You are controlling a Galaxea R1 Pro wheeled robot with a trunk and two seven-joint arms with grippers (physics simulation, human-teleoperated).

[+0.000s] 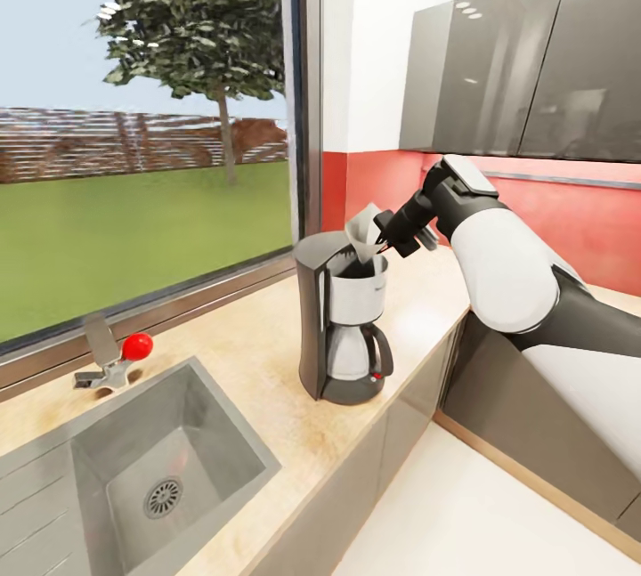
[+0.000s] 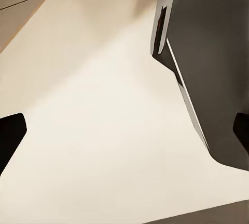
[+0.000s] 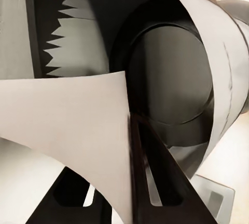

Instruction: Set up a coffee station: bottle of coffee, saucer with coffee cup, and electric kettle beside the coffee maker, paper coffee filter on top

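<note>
Paper is what the right end effector [image 1: 385, 240] grasps: its two dark fingers [image 3: 155, 182] pinch the white paper coffee filter [image 1: 363, 229] between them. The filter is tilted, and its low end pokes into the open top of the coffee maker [image 1: 345, 327]. Its high end sticks up above the rim, next to the end effector. From the right wrist view, the filter [image 3: 67, 115] curls around the fingers, and past it you can see the round dark hole inside the coffee maker [image 3: 171, 83].

The coffee maker stands upright on the tan bench [image 1: 258, 336], close to the front edge. It has a dark back, a silver top part and a metal pot with a black handle at the bottom. A tiny red spot shows on its base.

A steel sink [image 1: 169, 460] is set into the bench, close beside the coffee maker. Just behind the sink is a tap handle [image 1: 111, 358] with a red ball on it. Behind the bench is a big window [image 1: 142, 113] with a tree and green grass outside. Grey cabinets [image 1: 525, 68] hang on the wall above a red strip.

In the left wrist view, two dark fingertips [image 2: 10, 135] of the left end effector [image 2: 124, 130] sit far apart at the sides, so it is released and grasps nothing. Under it is pale floor [image 2: 104, 120] and a dark grey cabinet side [image 2: 212, 52].
</note>
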